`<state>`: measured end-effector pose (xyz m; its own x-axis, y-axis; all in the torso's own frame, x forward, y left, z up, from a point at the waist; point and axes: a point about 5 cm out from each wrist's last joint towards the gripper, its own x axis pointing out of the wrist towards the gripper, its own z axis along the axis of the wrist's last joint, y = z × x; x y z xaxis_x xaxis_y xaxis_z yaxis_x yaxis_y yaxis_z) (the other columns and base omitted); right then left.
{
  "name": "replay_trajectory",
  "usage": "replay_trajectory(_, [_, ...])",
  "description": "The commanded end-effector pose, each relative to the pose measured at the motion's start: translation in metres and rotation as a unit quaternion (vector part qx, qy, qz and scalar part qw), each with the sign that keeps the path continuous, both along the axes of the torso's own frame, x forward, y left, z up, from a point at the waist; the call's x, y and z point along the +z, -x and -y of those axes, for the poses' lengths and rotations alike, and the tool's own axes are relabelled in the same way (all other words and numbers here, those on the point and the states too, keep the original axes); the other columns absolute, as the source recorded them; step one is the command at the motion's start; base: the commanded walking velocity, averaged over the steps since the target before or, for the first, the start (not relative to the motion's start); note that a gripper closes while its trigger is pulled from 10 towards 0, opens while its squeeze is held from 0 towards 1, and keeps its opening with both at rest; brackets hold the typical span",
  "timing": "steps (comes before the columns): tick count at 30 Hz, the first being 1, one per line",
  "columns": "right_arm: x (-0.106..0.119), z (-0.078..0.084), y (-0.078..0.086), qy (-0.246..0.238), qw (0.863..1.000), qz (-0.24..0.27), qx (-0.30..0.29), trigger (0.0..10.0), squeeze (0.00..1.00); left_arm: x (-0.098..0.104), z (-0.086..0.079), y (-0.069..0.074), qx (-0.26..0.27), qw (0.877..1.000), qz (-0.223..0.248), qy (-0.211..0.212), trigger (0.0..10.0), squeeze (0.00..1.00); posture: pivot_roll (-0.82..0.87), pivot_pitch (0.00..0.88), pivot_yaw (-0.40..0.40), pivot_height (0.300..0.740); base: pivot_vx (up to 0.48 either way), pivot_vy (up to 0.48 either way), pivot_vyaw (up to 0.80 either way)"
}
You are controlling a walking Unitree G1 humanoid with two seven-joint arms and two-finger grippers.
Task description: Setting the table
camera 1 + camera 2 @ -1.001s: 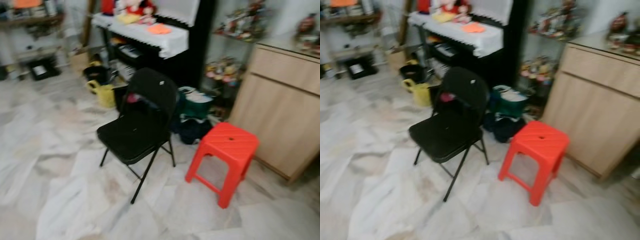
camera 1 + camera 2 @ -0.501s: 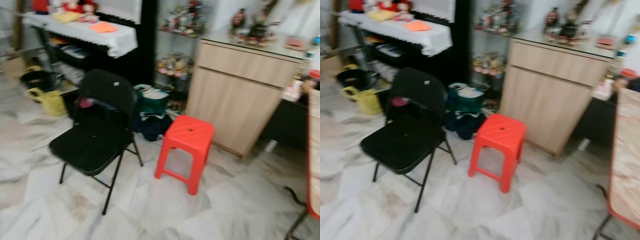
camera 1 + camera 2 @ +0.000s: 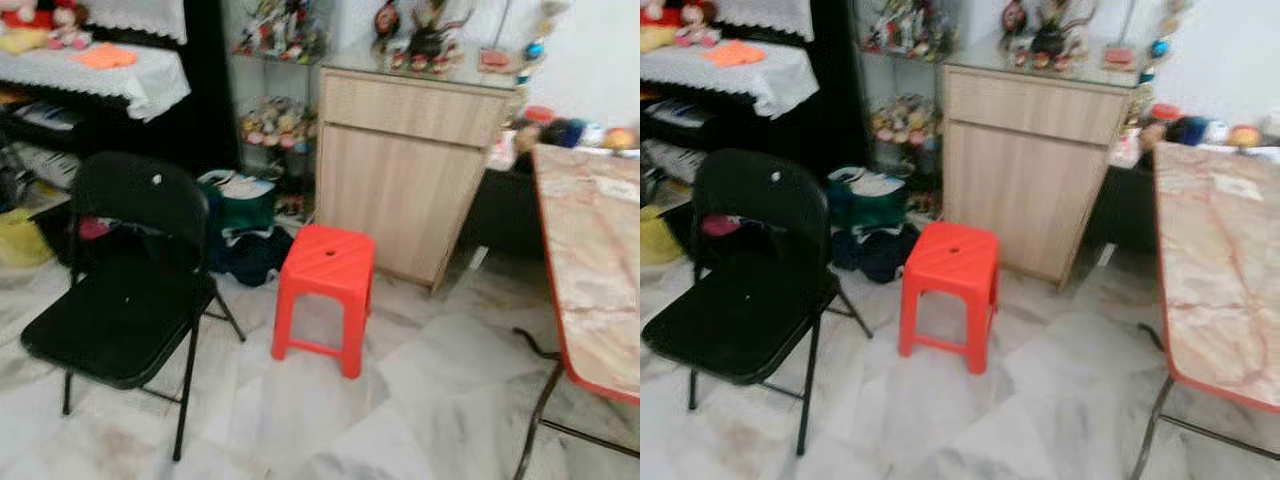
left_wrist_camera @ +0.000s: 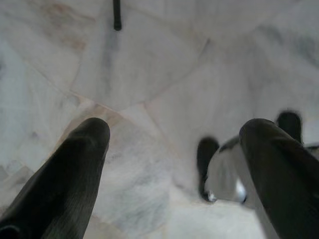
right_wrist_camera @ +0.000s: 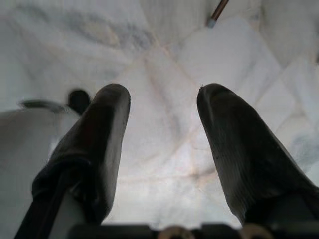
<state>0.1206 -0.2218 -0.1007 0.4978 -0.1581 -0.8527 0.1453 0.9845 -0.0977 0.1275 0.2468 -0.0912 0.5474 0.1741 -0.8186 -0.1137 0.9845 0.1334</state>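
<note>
Folding surface [image 3: 1215,270] with a marbled pink top and red rim at the right of the head views, standing on the pale marble floor [image 3: 420,390]. Red plastic stool [image 3: 324,296] mid-room, just in front of a wooden cabinet [image 3: 405,180] crowded with ornaments on top. Black folding chair [image 3: 125,300] to the left, bags behind it. Left gripper [image 4: 174,149] hanging over the floor, fingers spread wide, nothing between them. Right gripper [image 5: 162,129] likewise over the floor tiles, fingers parted and empty.
</note>
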Motion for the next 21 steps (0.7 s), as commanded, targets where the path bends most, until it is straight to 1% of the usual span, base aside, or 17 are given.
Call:
replay_trajectory(1, [0.0303,-0.0670,-0.0967,-0.100,0.994,0.052,-0.016,10.0,0.00,0.0149,0.0473,-0.0668,-0.032,0.997,0.035,0.064,10.0,0.00,0.02,0.038,-0.030,0.740,0.000,0.000,-0.72])
replay_trajectory(5, [0.0307,-0.0673,-0.0974,-0.099,0.994,0.053,-0.015,10.0,0.00,0.0150,0.0466,-0.0667,-0.032,0.997,0.035,0.063,10.0,0.00,0.03,0.037,-0.029,0.740,0.000,0.000,-0.72])
replay_trajectory(9, [0.0319,-0.0683,-0.0991,-0.096,0.993,0.061,-0.012,10.0,0.00,0.0155,0.0444,-0.0672,-0.032,0.997,0.036,0.059,10.0,0.00,0.03,0.042,-0.025,0.740,0.000,0.000,0.00])
replay_trajectory(12, [0.0318,-0.0683,-0.0990,-0.095,0.994,0.061,-0.009,10.0,0.00,0.0150,0.0439,-0.0662,-0.044,0.997,0.029,0.051,10.0,0.00,0.03,0.041,-0.024,0.740,0.000,0.000,0.00])
replay_trajectory(16, [0.0317,-0.0692,-0.0986,-0.101,0.993,0.064,-0.018,10.0,0.00,0.0157,0.0427,-0.0668,-0.052,0.997,0.032,0.042,10.0,0.00,0.04,0.043,-0.021,0.740,0.000,0.000,0.00])
replay_trajectory(17, [0.0318,-0.0693,-0.0989,-0.101,0.993,0.065,-0.019,10.0,0.00,0.0159,0.0420,-0.0671,-0.056,0.997,0.030,0.035,10.0,0.00,0.04,0.046,-0.021,0.740,0.000,-0.472,0.00])
replay_trajectory(21, [0.0320,-0.0693,-0.0992,-0.100,0.993,0.066,-0.019,10.0,0.00,0.0156,0.0420,-0.0666,-0.054,0.997,0.029,0.037,10.0,0.00,0.04,0.049,-0.022,0.740,0.000,-0.472,0.00])
